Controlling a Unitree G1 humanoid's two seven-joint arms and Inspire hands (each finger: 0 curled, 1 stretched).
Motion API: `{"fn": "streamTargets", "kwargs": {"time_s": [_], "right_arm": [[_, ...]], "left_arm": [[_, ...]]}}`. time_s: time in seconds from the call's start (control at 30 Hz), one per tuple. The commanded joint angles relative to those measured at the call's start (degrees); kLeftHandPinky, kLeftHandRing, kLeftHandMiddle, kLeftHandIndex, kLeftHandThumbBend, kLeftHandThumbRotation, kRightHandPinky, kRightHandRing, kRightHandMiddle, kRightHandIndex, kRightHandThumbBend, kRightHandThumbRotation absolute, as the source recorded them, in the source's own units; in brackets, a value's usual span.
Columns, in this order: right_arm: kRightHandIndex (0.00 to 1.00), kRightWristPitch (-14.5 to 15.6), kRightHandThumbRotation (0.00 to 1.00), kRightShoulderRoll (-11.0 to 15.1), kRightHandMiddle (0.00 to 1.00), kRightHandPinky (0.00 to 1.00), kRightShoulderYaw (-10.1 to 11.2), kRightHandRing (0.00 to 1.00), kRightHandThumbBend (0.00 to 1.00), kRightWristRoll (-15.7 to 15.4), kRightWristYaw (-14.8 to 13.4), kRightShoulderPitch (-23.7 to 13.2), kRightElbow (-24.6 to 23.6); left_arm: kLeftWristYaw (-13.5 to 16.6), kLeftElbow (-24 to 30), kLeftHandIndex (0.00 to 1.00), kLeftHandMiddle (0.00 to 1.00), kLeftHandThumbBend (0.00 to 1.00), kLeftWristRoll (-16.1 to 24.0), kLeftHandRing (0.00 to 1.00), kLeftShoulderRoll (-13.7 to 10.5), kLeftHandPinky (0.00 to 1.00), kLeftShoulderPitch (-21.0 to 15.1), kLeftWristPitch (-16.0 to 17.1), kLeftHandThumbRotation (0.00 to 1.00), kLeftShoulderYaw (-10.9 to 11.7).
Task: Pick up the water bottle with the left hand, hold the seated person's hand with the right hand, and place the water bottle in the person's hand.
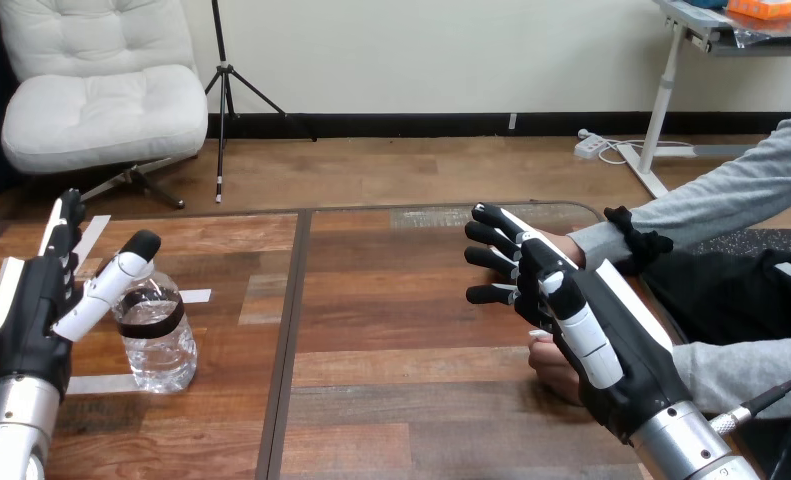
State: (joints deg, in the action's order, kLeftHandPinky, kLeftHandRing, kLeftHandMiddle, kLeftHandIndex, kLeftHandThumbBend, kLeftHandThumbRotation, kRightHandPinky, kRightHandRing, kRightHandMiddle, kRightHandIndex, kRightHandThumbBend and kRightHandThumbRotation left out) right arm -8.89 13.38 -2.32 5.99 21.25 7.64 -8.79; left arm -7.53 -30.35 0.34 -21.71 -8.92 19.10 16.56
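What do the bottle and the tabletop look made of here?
Bottle: probably clear, glossy plastic, since the table shows through its wall and it catches highlights; a dark band wraps it. Table: wood planks, or possibly a wood-look veneer, with visible grain, seams between boards and a dull satin finish.

The wooden table carries a clear water bottle standing upright near its left side, among white tape strips.

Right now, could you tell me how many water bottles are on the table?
1. The water bottle stands upright on the table, at its left, just right of the left hand. The right hand may hide some tabletop.
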Motion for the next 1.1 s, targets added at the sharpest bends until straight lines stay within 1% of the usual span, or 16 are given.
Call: {"fn": "streamTargets", "kwargs": {"time_s": [0.0,0.13,0.23,0.47,0.63,0.83,0.93,1.07], "right_arm": [[0.94,-0.35,1.0,-0.39,0.93,0.78,0.17,0.91,1.0,0.58,-0.3,-2.08,-2.35],[0.94,-0.43,1.0,-0.4,0.93,0.78,0.19,0.91,1.0,0.59,-0.3,-2.07,-2.33],[0.94,-0.21,1.0,-0.41,0.93,0.78,0.19,0.91,1.0,0.66,-0.32,-2.0,-2.49],[0.94,-0.34,1.0,-0.43,0.93,0.78,0.22,0.91,1.0,0.72,-0.29,-2.01,-2.3],[0.94,-0.28,1.0,-0.38,0.94,0.78,0.2,0.91,1.0,0.67,-0.28,-2.03,-2.34],[0.94,-0.05,1.0,-0.41,0.94,0.78,0.15,0.91,1.0,0.68,-0.31,-2.06,-2.37],[0.94,0.07,1.0,-0.4,0.94,0.78,0.14,0.92,1.0,0.77,-0.24,-2.09,-2.35],[0.94,-0.16,1.0,-0.41,0.94,0.79,0.11,0.92,1.0,0.61,-0.28,-2.14,-2.14]], "left_arm": [[-0.94,0.1,1.0,1.0,1.0,-1.46,1.0,-1.23,1.0,-2.45,1.65,0.66,0.01],[-1.38,1.02,1.0,1.0,1.0,-2.16,1.0,-1.12,1.0,-2.08,1.01,0.63,0.15],[-2.3,1.59,1.0,1.0,1.0,-3.52,1.0,-0.92,1.0,-1.85,0.59,0.6,0.44],[-4.3,1.51,1.0,1.0,1.0,-5.61,1.0,-1.04,1.0,-1.42,1.47,0.53,0.66],[-4.97,1.72,1.0,1.0,1.0,-6.14,1.0,-1.21,1.0,-1.15,1.2,0.51,0.64],[-5.14,2.31,1.0,1.0,1.0,-5.71,1.0,-1.47,1.0,-0.66,0.75,0.49,0.43],[-5.78,2.51,1.0,1.0,1.0,-6.05,1.0,-1.5,1.0,-0.43,0.49,0.48,0.42],[-6.38,3.54,1.0,1.0,1.0,-6.47,1.0,-1.36,1.0,0.12,-0.74,0.45,0.38]]}}
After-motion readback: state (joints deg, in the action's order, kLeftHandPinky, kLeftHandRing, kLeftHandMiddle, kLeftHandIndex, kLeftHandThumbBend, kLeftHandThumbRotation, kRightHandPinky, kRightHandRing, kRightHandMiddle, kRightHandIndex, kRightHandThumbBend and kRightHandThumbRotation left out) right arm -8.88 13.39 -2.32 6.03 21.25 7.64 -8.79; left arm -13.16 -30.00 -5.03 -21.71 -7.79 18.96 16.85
